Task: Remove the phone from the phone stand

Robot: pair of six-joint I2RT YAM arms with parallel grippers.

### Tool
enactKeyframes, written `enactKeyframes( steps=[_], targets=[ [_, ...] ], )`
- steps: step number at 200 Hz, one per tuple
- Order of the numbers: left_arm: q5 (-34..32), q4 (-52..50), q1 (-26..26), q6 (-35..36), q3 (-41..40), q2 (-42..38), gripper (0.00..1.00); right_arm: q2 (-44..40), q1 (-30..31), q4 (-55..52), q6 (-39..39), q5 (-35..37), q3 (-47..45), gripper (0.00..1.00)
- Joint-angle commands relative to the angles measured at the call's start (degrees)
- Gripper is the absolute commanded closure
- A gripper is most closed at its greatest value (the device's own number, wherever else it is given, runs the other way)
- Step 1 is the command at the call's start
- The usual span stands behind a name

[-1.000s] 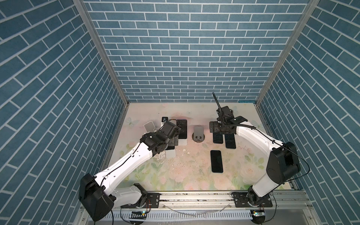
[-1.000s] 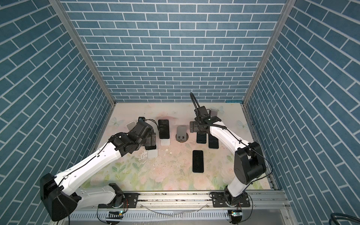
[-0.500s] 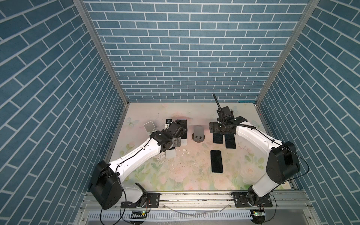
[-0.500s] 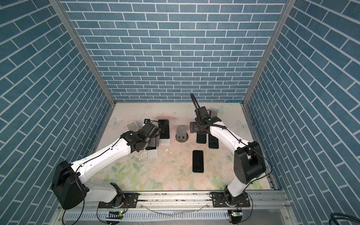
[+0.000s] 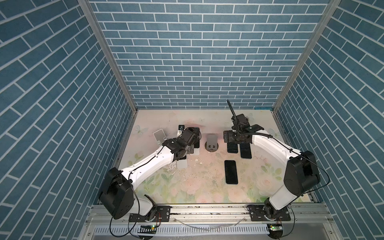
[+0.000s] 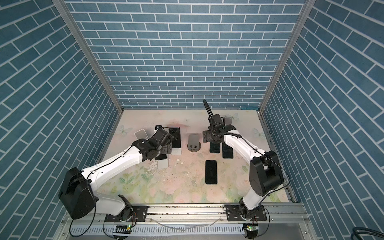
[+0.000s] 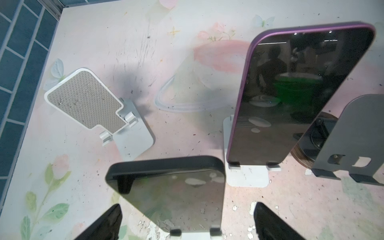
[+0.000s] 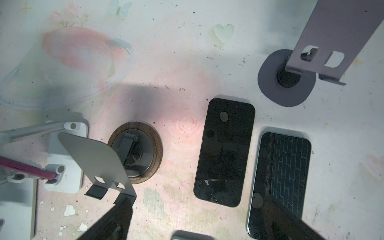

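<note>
Far left, by the wall: bare white stand (image 7: pixel 87 101), plate tilted back. Small in both top views; pad texture legible only from the left wrist.

Next: black-cased phone (image 7: pixel 172 193), leaning in its low white stand (image 7: pixel 195 235), bottom edge behind the two lips, not yet lifted off. Left pincer (image 7: pixel 188 205) apart, one dark finger on each side of that phone; contact not discernible. From above, mostly hidden under the left arm, only a pale corner of the stand showing.

Then: purple-rimmed phone (image 7: pixel 291 99), propped in a taller white stand (image 7: pixel 247 178). Full dark screen in the left wrist view, merely a thin magenta edge from the right wrist.

Centre: grey stand (image 5: pixel 211 140) on a wood-rimmed disc (image 8: pixel 154 143); hinge behind the plate seen only from the two wrists.

Right of it: two handsets flat on the worktop (image 5: pixel 197 187), side by side: cracked phone (image 8: pixel 225 151), damage visible only in the right wrist view, and brick-reflecting phone (image 8: pixel 280 178). Right pincer (image 8: pixel 196 199) above them, spread wide, closed on nothing.

Nearer the front rail: lone flat phone (image 5: pixel 231 172), whole only in both top views.

Farthest back and right: violet-grey stand (image 8: pixel 332 37), plain from the right wrist, largely masked by the right arm from above.
</note>
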Motion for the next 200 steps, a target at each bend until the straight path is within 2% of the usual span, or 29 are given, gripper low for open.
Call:
enactKeyframes(
  steps=[1,103,184,200],
  targets=[
    [-1.2,2.3,0.83,0.48,0.18,0.67,0.01,0.33,-0.26,0.28,-1.64,-0.06,-1.15,0.01],
    [-1.51,7.31,1.73,-2.46,-4.34,0.01,0.05,2.26,-0.37,-0.67,-1.9,-0.42,0.27,0.02],
    [-2.46,10.88,2.09,-2.94,-7.0,-0.46,0.15,2.62,-0.37,-1.86,-1.73,-0.25,1.26,0.02],
    [-2.36,11.01,2.23,-3.12,-7.09,-0.36,0.22,2.62,-0.28,-1.8,-1.7,-0.24,1.28,0.02]
  ],
)
